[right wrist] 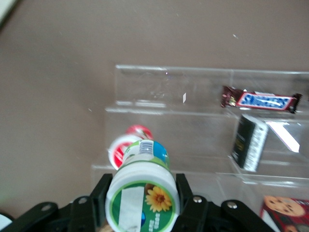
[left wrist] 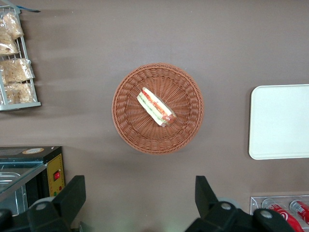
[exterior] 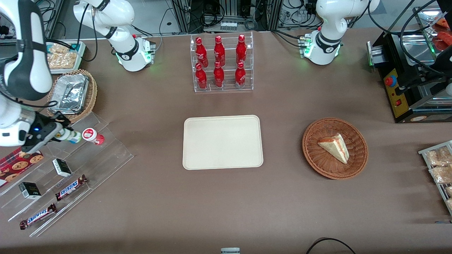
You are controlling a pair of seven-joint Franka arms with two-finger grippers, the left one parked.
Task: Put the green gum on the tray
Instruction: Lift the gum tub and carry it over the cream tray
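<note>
End effector [right wrist: 141,199] sits at the working arm's end of the surface, over the clear stepped rack [exterior: 88,155], fingers [right wrist: 99,195] closed against both sides of the gum [right wrist: 142,195] near its lid; in the front view the gum [exterior: 72,137] pokes out of the end effector [exterior: 58,132] lying roughly sideways, just beside the red-lid can [exterior: 92,135]. Whether the gum rests on the rack step or hangs clear of it, cannot tell. Handling guess: light, rigid plastic can, smooth round wall, so likely slippery and prone to twist or roll; grip across the body below the lid looks right, and it should be set down on its flat base. Nearest the camera on the rack: two Snickers bars [exterior: 71,187], two small dark boxes [exterior: 61,167], then a cookie pack [exterior: 17,164] at the edge. Tray [exterior: 222,141] is mid-surface, well apart from the gum, nothing on it. Round wicker basket [exterior: 334,148] toward the parked arm's end holds a sandwich wedge [exterior: 334,147]. Farther from the camera than the rack, an oval wicker basket [exterior: 92,93] holds a foil tray [exterior: 72,93], contents not visible. Farther still, a white bin [exterior: 80,47] holds bagged snacks. Farthest, a clear bottle stand [exterior: 222,63] holds six red bottles in two rows.
</note>
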